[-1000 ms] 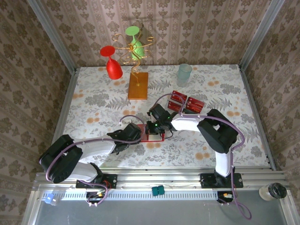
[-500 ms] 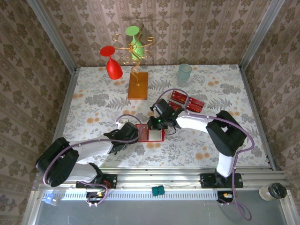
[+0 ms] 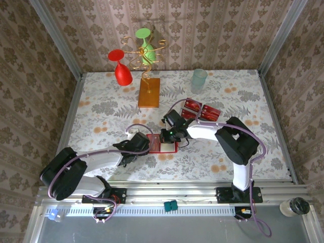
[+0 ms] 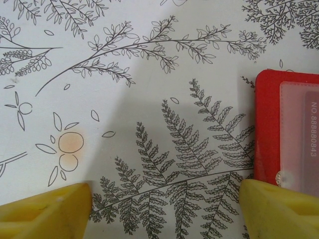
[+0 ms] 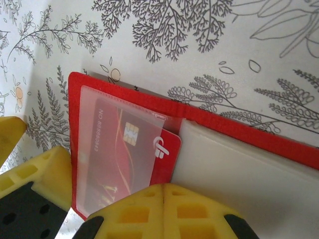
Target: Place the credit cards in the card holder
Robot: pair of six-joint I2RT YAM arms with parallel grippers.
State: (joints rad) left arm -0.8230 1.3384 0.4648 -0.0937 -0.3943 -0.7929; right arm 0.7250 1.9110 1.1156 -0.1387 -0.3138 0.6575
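The card holder (image 3: 167, 147) is lying open and flat on the table (image 3: 101, 111) between the two arms. It is looking light and soft, a folding wallet that is likely to slide or flap shut if pushed from one side, so it is best pinned at an edge, not lifted. One card (image 5: 124, 149) is sitting most of the way inside the clear pocket (image 5: 107, 129), its chip showing through the film and its logo sticking out past it. The other credit cards (image 3: 210, 112) are waiting in a cluster farther back on the right. They are looking thin, stiff and slick, hard to pry off a flat surface, and are probably best taken by a short edge or a corner. The right gripper (image 5: 164, 196) is hanging over the near edge of the pocketed card with its yellow fingertips pressed together and nothing visible between them. Whether it is touching the card is not clear, though it is looking placed to nudge it deeper. The left gripper (image 4: 164, 209) is standing wide open with nothing between its fingers (image 4: 279, 206). One finger is overlapping the card holder's corner just beside the snap stud (image 4: 282, 176), seemingly bracing it, while the other is hovering over bare table
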